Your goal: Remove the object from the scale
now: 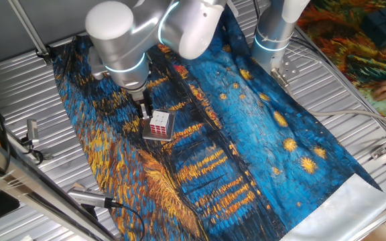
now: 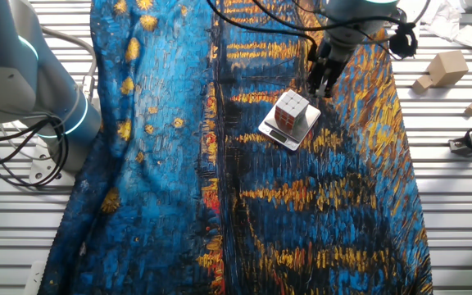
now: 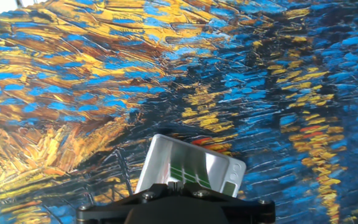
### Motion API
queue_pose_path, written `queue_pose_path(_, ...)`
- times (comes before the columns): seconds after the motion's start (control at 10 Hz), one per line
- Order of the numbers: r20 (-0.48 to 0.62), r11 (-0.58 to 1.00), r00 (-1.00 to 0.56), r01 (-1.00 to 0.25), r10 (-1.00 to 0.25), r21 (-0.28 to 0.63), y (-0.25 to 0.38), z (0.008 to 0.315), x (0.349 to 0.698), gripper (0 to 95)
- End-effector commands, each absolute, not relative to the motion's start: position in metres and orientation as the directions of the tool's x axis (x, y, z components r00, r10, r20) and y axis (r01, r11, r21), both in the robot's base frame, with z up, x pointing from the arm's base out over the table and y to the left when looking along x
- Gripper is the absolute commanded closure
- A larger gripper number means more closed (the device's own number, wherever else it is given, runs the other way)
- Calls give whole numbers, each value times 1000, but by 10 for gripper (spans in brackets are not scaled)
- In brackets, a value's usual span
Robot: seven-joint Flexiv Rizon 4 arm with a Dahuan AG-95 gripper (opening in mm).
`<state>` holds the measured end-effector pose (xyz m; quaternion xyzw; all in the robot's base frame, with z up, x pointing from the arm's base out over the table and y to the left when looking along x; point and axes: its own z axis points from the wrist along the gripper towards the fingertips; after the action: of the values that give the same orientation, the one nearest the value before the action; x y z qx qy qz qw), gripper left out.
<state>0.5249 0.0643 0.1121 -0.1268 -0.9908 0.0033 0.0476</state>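
Small puzzle cube with white and red stickers sits on thin grey brushed-metal plate scale, rounded corners — both on painted blue-orange cloth over ribbed metal bench. Black two-finger tool hangs above cube, angled down — fingers pressed together. Hand view shows mostly painted cloth, with mirror-like scale top with green reflections.

Arm bent low, gripper pointing down, jaws shut

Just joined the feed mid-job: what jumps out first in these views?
The swirling blue and orange painted cloth covering the table dominates. On it, a white and red puzzle cube sits on a small grey scale, with the gripper poised above the cube, not holding it.
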Motion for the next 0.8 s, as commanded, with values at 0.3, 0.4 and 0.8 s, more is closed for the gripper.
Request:
queue_pose_path(0.3, 86, 967, -964, 252, 253, -22, 63, 106, 523, 950)
queue_pose_path(0.4, 83, 967, -964, 252, 254, -23, 62, 105, 521, 950)
queue_pose_path(0.8, 81, 967, -964, 253, 254, -24, 62, 105, 521, 0)
